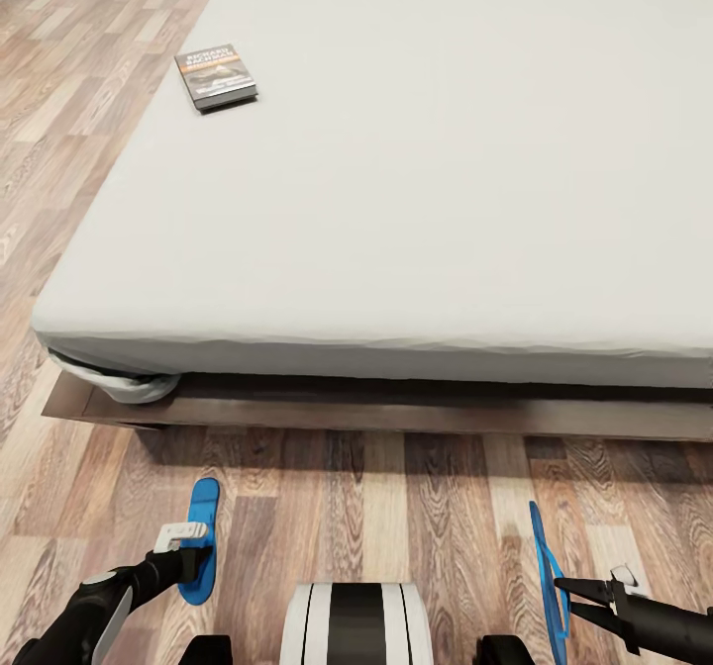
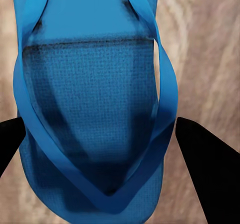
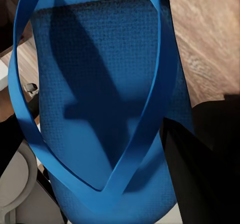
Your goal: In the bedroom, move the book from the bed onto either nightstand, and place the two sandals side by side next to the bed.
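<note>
1. Starting at our left gripper (image 1: 194, 551): in the left wrist view its dark fingers (image 2: 207, 169) stand wide on either side of one blue sandal (image 2: 95, 119), and we cannot tell whether they touch its edges. From the head view this left sandal (image 1: 202, 538) looks to be held up off the wood floor (image 1: 396, 517), so we judge it still being carried.

2. Our right gripper (image 1: 564, 586) pinches the other sandal (image 1: 548, 571), which stands on edge off the floor. In the right wrist view a finger (image 3: 200, 169) lies against the sole (image 3: 100, 109). We take the edge-on pose as a carrying grip, not a placement.

3. The two sandals are well apart, with the robot's base (image 1: 356, 625) between them, so the pairing step looks unfinished. Both must still be set down side by side and lie flat.

4. Beyond them is the bed (image 1: 416, 210), whose dark frame (image 1: 396, 410) is near the floor.

5. The book (image 1: 216, 76) lies flat on the mattress near its far left edge, untouched.

6. As for containers, we see none. A nightstand would have to be found before the book moves.
</note>
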You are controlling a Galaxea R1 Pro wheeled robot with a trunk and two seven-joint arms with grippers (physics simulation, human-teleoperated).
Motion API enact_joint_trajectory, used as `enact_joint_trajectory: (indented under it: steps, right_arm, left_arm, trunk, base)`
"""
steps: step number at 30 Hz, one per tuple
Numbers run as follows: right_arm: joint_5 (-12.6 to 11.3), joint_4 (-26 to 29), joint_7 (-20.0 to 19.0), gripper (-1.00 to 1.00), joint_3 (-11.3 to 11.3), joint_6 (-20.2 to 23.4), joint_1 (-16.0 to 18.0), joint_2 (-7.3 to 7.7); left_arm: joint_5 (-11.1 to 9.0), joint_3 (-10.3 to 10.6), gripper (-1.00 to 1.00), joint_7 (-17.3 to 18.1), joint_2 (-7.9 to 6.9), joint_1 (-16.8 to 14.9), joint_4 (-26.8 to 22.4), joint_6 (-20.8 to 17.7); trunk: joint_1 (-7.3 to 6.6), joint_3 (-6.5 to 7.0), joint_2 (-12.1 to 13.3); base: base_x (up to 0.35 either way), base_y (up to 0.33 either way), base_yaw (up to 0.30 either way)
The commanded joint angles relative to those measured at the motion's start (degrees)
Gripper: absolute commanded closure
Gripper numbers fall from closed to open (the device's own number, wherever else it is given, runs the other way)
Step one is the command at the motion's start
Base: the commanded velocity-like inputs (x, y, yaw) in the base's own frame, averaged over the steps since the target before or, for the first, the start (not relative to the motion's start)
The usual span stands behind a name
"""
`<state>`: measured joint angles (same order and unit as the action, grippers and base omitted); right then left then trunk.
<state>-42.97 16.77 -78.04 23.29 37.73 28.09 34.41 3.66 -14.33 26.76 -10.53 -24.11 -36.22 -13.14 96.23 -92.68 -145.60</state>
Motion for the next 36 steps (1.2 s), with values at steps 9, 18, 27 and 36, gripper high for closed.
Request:
enact_joint_trajectory:
  steps: [9,18,27,36]
  right_arm:
    - [-0.44,0.01,-0.01,1.0,0.35,0.64,0.03,0.05]
    - [-0.44,0.01,-0.01,1.0,0.35,0.66,0.03,0.06]
    - [-0.44,0.01,-0.01,1.0,0.35,0.62,0.03,0.06]
    - [-0.45,0.01,-0.01,1.0,0.35,0.66,0.03,0.07]
  left_arm:
    - [0.73,-0.34,1.0,0.4,0.07,0.03,0.1,-0.31]
    - [0.73,-0.34,1.0,0.4,0.07,0.03,0.1,-0.38]
    - [0.73,-0.34,1.0,0.46,0.07,0.03,0.1,-0.33]
    - [0.73,-0.34,-1.0,0.49,0.07,0.03,0.1,-0.31]
  trunk:
    - [0.01,-0.04,-0.01]
    - [-0.07,0.63,0.03]
    - [-0.07,0.63,0.03]
    - [-0.07,0.63,0.03]
  base:
    - [0.0,0.0,0.0]
    - [0.0,0.0,0.0]
    - [0.0,0.0,0.0]
    - [0.0,0.0,0.0]
